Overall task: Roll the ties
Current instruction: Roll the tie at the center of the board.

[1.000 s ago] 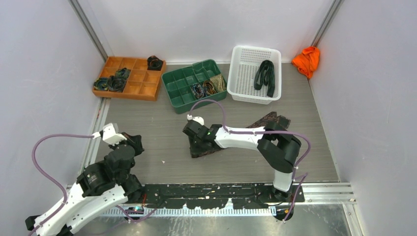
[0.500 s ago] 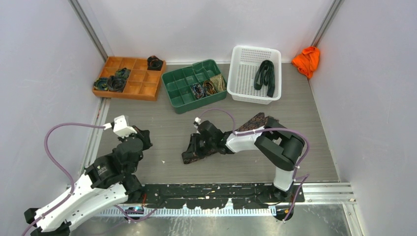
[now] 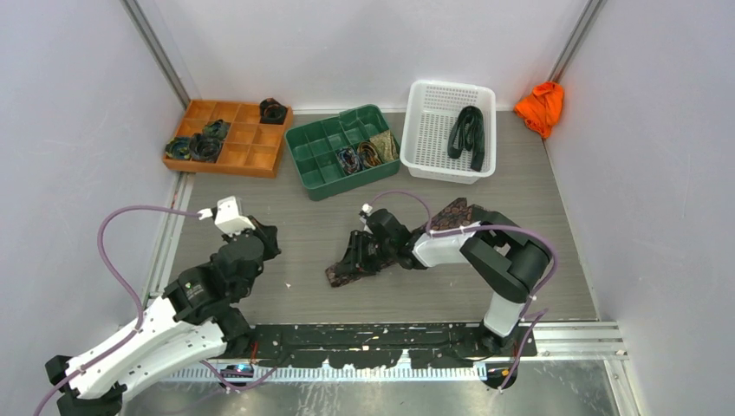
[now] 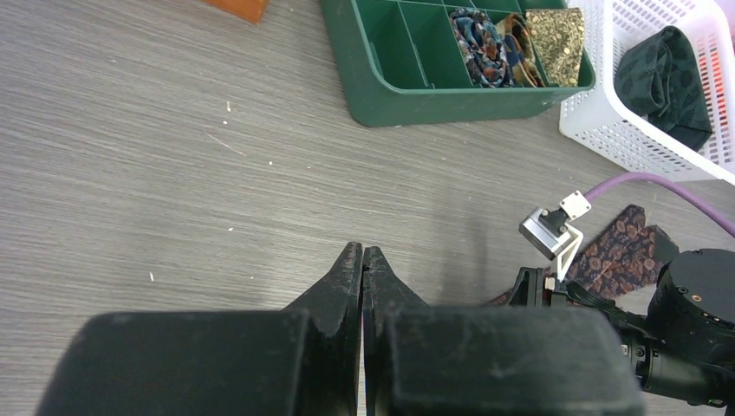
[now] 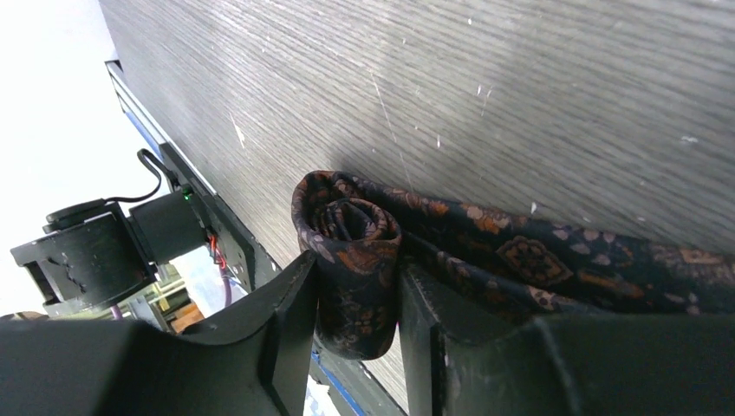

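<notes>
A dark brown patterned tie (image 3: 451,213) lies across the table's middle, its near end wound into a small coil (image 3: 341,272). My right gripper (image 3: 357,258) is opening around that coil; in the right wrist view the rolled end (image 5: 354,260) sits between both fingers, the rest of the tie (image 5: 555,269) trailing right. My left gripper (image 3: 269,236) is shut and empty, hovering over bare table left of the tie; its closed fingertips (image 4: 362,260) show in the left wrist view. A dark green tie (image 3: 468,134) lies in the white basket (image 3: 429,156).
An orange tray (image 3: 251,158) at the back left holds several coiled ties. A green tray (image 3: 316,178) holds more coils (image 4: 503,35). An orange cloth lump (image 3: 541,106) lies at the back right. Walls close in on both sides.
My right gripper has turned, winding the tie's end into a coil. My left arm has reached forward and right, toward the tie.
</notes>
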Robot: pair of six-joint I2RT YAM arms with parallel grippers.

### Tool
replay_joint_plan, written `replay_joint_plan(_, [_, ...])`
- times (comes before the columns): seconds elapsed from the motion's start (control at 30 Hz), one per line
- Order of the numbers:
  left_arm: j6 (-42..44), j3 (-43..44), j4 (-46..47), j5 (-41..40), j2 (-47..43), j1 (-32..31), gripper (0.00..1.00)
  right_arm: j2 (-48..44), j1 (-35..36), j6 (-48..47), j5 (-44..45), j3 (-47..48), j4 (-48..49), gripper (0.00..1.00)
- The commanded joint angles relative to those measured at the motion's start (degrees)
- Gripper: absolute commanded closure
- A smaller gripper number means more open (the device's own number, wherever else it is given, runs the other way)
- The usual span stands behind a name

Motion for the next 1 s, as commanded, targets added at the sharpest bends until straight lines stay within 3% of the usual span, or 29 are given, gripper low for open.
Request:
replay_joint_plan(0.0, [0.9,1.1,4.9,1.2,1.3,-0.1,1.0,-4.1,0.0,-2.7,1.9,-0.1,-3.2,0.55])
replay_joint_plan(0.37, [0.5,0.1,6.3,2.3,2.8,-0.1,1.0,-10.5,0.0,-8.8,8.1,3.1,-18.9,0.5])
replay_joint_plan(0.7, [0.3,-0.7,5.7,2.4,1.4,-0.1,1.0,-9.2,0.0,-14.7,17.6,7.4,-28.9,0.5])
replay_joint_plan(0.87, [-1.5,-1.1,2.6,0.0,-0.8,-0.2,1.0,-9.9,0.7,-16.5,20.6,10.4,-32.7,0.52])
replay_joint_plan(0.97, [-4.5,-0.7,-2.3,-2.1,-3.4,-0.1,1.0,-13.4,3.3,-17.2,27.1,13.6,-37.0,0.53])
